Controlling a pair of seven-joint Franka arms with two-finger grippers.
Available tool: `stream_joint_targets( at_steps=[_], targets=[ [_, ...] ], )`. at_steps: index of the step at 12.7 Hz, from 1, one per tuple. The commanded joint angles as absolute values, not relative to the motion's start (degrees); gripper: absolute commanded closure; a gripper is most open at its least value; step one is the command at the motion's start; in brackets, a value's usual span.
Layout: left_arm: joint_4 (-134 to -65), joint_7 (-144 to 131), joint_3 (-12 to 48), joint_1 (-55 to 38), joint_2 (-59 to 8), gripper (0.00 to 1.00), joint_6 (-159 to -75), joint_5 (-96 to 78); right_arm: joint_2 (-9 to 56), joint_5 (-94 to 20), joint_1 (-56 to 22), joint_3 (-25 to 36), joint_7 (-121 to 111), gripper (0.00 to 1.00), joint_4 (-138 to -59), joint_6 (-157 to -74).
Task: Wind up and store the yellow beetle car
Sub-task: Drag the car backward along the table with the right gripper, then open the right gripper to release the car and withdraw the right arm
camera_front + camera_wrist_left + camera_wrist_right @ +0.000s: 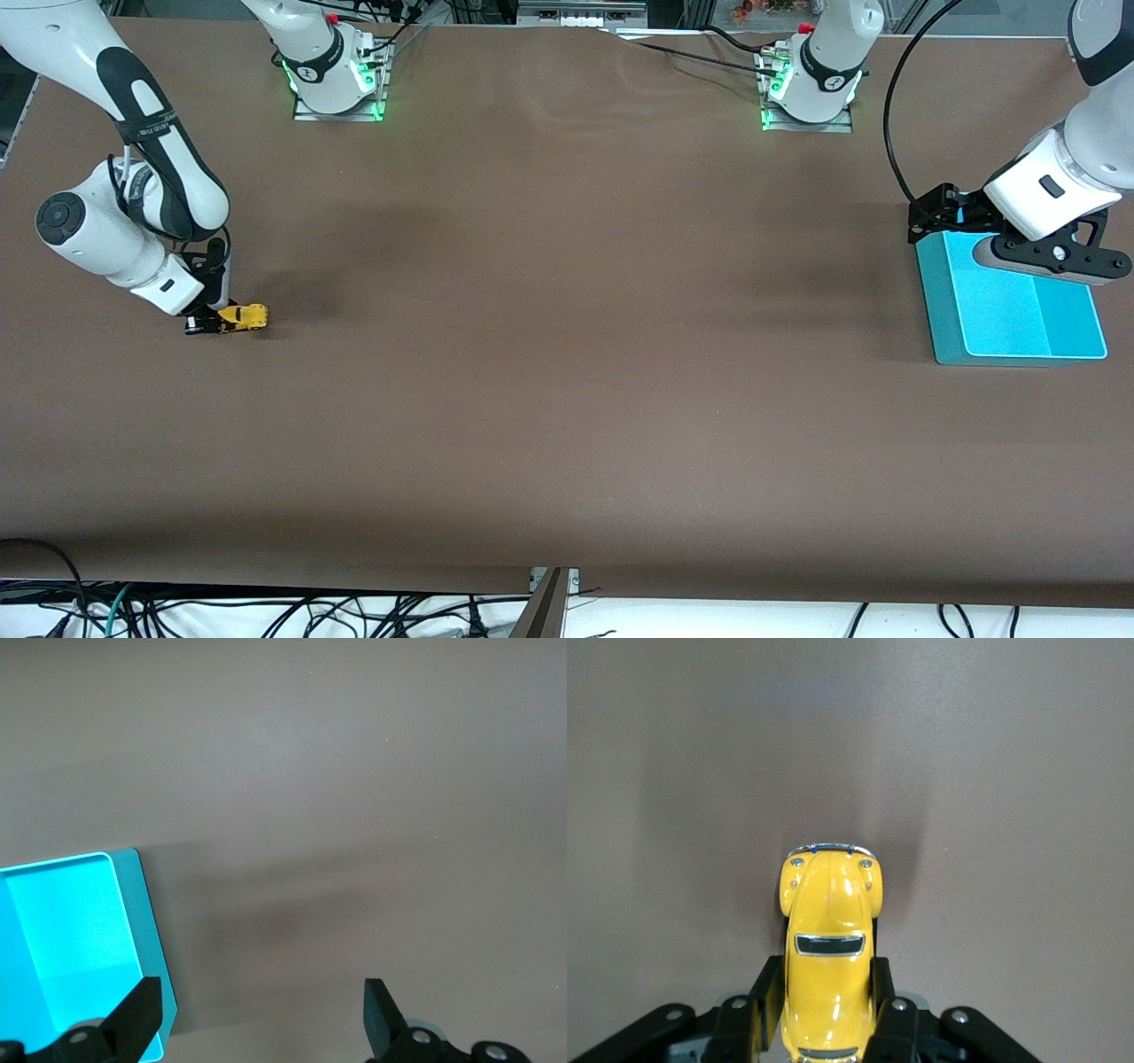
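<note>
The yellow beetle car point(244, 315) point(828, 948) rests low on the brown table at the right arm's end. My right gripper point(213, 322) point(827, 992) is shut on the car's sides, its black fingers point(767, 997) pressed against the body, and the car's rounded end sticks out past them. My left gripper point(939, 213) point(261, 1014) hangs open with nothing between its fingers point(142, 1014), over the edge of the turquoise box point(1010, 306) point(66, 939) at the left arm's end.
The turquoise box is open-topped and shows nothing inside where visible. Both arm bases point(337, 80) stand along the table's edge farthest from the front camera. Cables point(266, 611) lie below the table's near edge.
</note>
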State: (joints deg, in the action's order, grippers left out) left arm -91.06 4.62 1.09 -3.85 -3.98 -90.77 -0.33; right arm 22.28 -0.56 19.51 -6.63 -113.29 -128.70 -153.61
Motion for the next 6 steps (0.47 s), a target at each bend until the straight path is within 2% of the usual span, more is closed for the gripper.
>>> stream_joint_targets(
  at_steps=[1, 2, 4, 6],
  targets=[
    [-89.2, 4.1, 1.1, -4.2, -4.7, 0.0, -89.2, 0.2, 23.7, -1.1, 20.7, -8.4, -113.9, 0.43, -126.9, -150.4],
    [-89.2, 4.1, 1.1, -4.2, -4.7, 0.0, -89.2, 0.2, 23.7, -1.2, 20.7, -8.8, -113.8, 0.35, -125.1, -147.7],
    [-89.2, 4.1, 1.1, -4.2, -4.7, 0.0, -89.0, 0.2, 23.6, -1.1, 20.7, -9.6, -111.0, 0.0, -121.6, -142.1],
    [-89.2, 4.1, 1.1, -4.2, -4.7, 0.0, -89.0, 0.2, 23.6, -1.1, 20.4, -9.7, -110.3, 0.0, -116.8, -136.0]
  ],
)
